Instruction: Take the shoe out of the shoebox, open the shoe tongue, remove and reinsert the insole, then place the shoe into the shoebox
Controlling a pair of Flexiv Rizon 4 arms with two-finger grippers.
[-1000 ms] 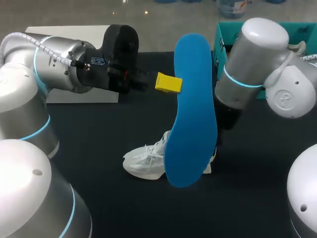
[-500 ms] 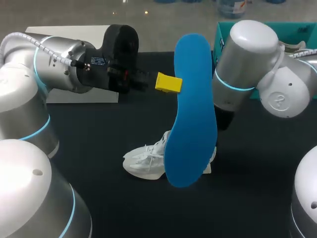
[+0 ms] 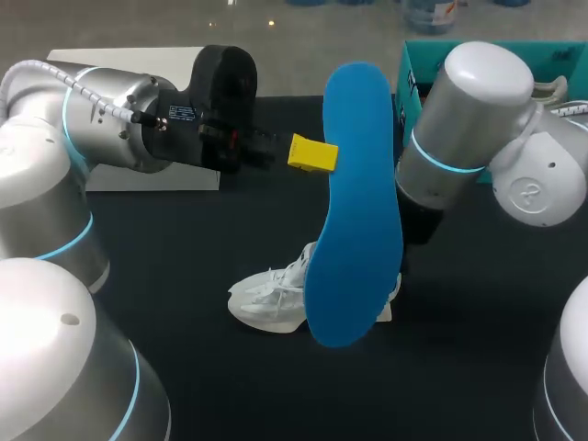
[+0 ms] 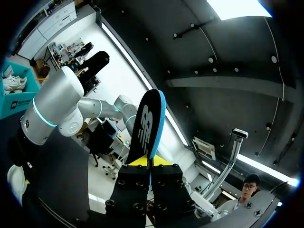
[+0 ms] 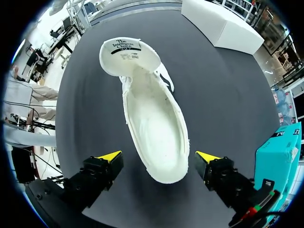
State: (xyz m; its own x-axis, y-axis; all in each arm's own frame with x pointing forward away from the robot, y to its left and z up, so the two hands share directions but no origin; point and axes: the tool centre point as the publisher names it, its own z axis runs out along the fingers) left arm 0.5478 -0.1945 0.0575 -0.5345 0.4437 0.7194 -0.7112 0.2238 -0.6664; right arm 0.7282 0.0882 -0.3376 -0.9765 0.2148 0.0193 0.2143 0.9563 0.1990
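Showing the insole (image 3: 354,211) out of the shoe (image 3: 271,299) and held clear of the table (image 3: 184,367). The left gripper (image 3: 312,153) comes in from the left and is closed on the insole's edge, toward its narrower end. One yellow tip shows against the blue face.

From the head view the insole's long axis runs from the table's far side toward the near side, with the narrower end far and the broader end near. Its blue face is turned to the camera. It hides the middle and heel of the shoe behind it. In the left wrist view the insole (image 4: 148,124) is seen nearly edge-on, clamped between the two fingers of the left gripper (image 4: 148,165). It rises ahead of them, with its dark printed underside on one side and a blue edge on the other.

The shoe is white and lies on the table, its long axis across the table and the toe toward my left. The right arm (image 3: 478,110) stands over its heel end. In the right wrist view the right gripper (image 5: 159,157) is spread wide, one yellow tip on each side of the heel and neither touching it, so it holds nothing. The shoe (image 5: 154,123) runs away from the fingers with its inside bare, and the tongue (image 5: 127,56) is folded forward at the far end.

The teal shoebox (image 3: 415,69) sits at the table's far right, beside the right arm. A white block (image 3: 138,176) lies at the far left.
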